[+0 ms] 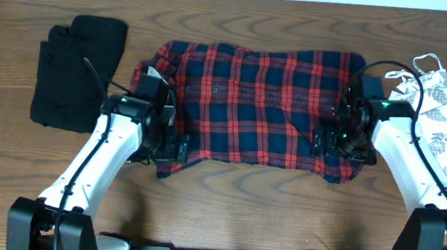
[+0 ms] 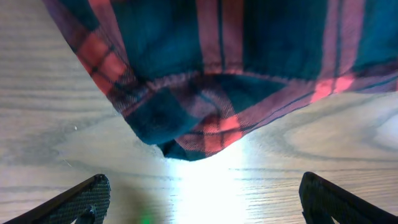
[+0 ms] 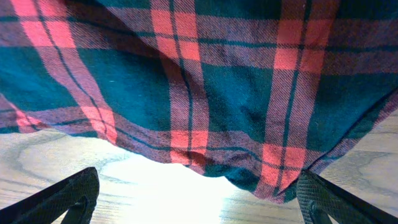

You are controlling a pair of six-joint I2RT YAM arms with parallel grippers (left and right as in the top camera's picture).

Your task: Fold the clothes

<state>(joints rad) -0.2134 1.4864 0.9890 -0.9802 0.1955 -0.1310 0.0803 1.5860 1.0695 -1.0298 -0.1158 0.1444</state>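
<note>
Overhead and wrist views, garment folding. The plaid shirt (image 1: 256, 104) is lying spread flat at the middle of the tabletop (image 1: 240, 221), somewhat nearer its far edge. Its long axis is running left to right, parallel to that edge. A faint line of buttons is running along the same axis. The cloth is bunching at the shirt's left end, and which end is carrying the collar cannot be told.

The left gripper (image 1: 176, 149) is hovering at the shirt's near-left corner with its jaws spread wide and nothing between them. In the left wrist view the left gripper (image 2: 205, 199) is standing over bare wood just short of a folded, rounded corner of the shirt (image 2: 249, 62). The right gripper (image 1: 325, 141) is positioned at the shirt's near-right corner, likewise released and empty. In the right wrist view the right gripper (image 3: 196, 193) is flanking the wavy hem of the shirt (image 3: 217, 81), with lit wood showing below it.

A black garment (image 1: 77, 71) is lying folded near the tabletop's left edge, apart from the shirt. A white leaf-print garment (image 1: 439, 89) is lying crumpled at the right edge, close to the right arm and cut off by the frame.

From overhead, each arm's wrist is covering its own fingertips and part of the shirt corner below. In both wrist views only the finger ends are showing, at the bottom corners, and glare is washing out the wood between them.
</note>
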